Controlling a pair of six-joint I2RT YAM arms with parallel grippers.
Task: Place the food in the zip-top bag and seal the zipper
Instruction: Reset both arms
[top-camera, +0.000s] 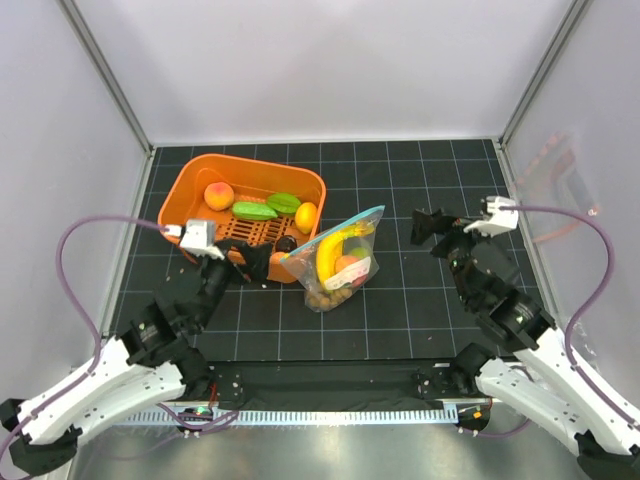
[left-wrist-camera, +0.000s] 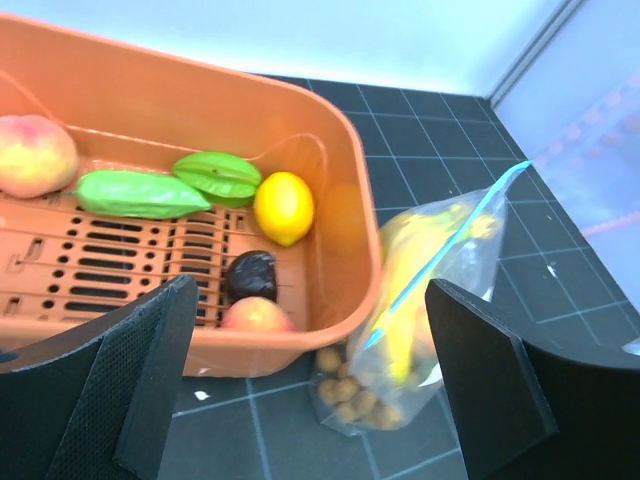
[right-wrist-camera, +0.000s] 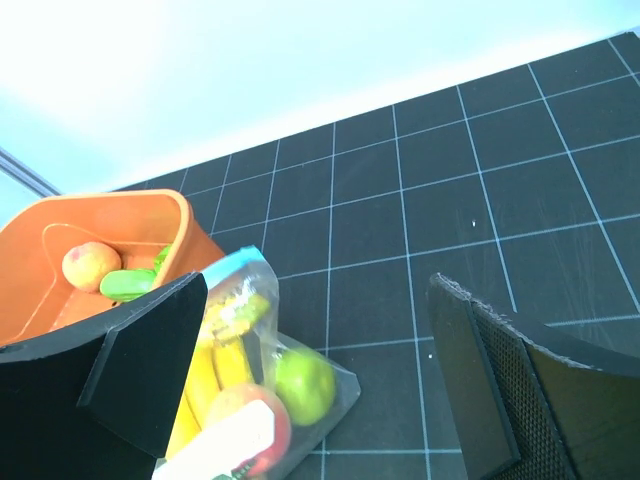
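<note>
The clear zip-top bag (top-camera: 340, 262) stands on the black mat, leaning on the orange basket's near right corner, its teal zipper (top-camera: 345, 228) on top. It holds a yellow banana (top-camera: 328, 255), a peach (top-camera: 347, 265) and brown balls (top-camera: 325, 296). In the right wrist view the bag (right-wrist-camera: 250, 390) also shows a green fruit (right-wrist-camera: 303, 385) and a white label (right-wrist-camera: 215, 450). A peach (top-camera: 219, 195), green pieces (top-camera: 254, 211) and a lemon (top-camera: 306, 216) lie in the basket. My left gripper (top-camera: 262, 262) is open and empty at the basket's near wall, left of the bag (left-wrist-camera: 430, 290). My right gripper (top-camera: 432, 232) is open and empty, right of the bag.
The orange slotted basket (top-camera: 190, 180) sits at the back left; in the left wrist view it (left-wrist-camera: 330, 170) also holds a dark fruit (left-wrist-camera: 250, 275) and a second peach (left-wrist-camera: 255, 315). White enclosure walls ring the mat. Another clear bag (top-camera: 560, 180) leans on the right wall.
</note>
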